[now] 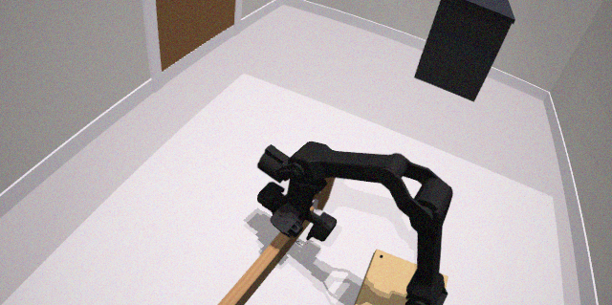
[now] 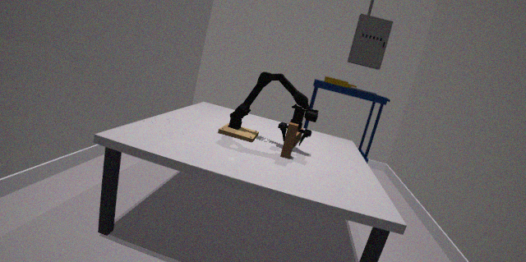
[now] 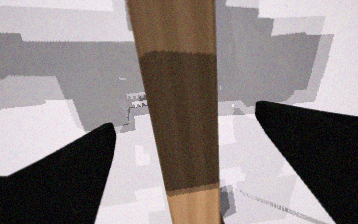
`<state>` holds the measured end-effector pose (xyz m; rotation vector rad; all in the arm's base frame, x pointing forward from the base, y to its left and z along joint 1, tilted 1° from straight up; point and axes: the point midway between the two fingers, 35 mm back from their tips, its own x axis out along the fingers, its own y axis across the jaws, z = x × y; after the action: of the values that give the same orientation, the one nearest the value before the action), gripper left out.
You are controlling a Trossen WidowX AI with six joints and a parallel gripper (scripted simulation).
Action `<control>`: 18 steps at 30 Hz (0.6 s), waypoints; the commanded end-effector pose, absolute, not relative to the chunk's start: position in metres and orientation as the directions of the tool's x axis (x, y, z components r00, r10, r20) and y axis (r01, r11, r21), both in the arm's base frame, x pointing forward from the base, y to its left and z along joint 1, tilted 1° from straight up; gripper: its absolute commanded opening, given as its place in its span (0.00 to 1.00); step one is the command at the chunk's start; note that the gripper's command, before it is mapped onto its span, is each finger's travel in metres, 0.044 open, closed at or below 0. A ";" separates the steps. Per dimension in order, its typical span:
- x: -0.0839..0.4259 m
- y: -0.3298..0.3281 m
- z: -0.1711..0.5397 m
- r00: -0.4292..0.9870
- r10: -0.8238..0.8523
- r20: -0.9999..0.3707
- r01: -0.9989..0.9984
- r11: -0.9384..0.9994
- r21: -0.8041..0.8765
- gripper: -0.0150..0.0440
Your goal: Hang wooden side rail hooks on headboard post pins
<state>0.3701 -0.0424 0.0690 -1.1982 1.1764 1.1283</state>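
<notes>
The wooden side rail (image 1: 255, 269) (image 3: 180, 25) runs up from the lower edge of the top view towards the brown headboard post (image 1: 327, 192) (image 2: 290, 140), which stands upright on the table. My gripper (image 1: 293, 232) (image 2: 292, 143) (image 3: 186, 118) is open near the post, with one finger on each side of the rail and a gap to it on both sides in the wrist view. The rail's near end looks close to the post, but the arm hides the joint. The hooks, pins and slot are not visible, so their seating cannot be told. The rail's far end is out of frame in the top view.
The arm's wooden base board (image 1: 389, 272) (image 2: 238, 132) lies on the white table (image 1: 191, 190) (image 2: 164, 139) to one side of the rail. A black cabinet (image 1: 464, 47) stands beyond the table. A blue side stand (image 2: 349, 89) and a grey wall box (image 2: 371, 42) are in the background.
</notes>
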 end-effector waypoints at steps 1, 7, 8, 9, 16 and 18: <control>0.368 -0.041 0.058 0.057 0.012 -0.998 -0.997 0.044 -0.057 1.00; 0.367 -0.041 0.051 0.057 0.012 -0.998 -0.997 0.044 -0.057 1.00; 0.367 -0.041 0.051 0.057 0.012 -0.998 -0.997 0.044 -0.057 1.00; 0.367 -0.041 0.051 0.057 0.012 -0.998 -0.997 0.044 -0.057 1.00; 0.367 -0.041 0.051 0.057 0.012 -0.998 -0.997 0.044 -0.057 0.73; 0.367 -0.041 0.051 0.057 0.012 -0.998 -0.997 0.044 -0.057 0.64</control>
<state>0.3683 -0.0420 0.0528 -1.1952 1.1806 1.1344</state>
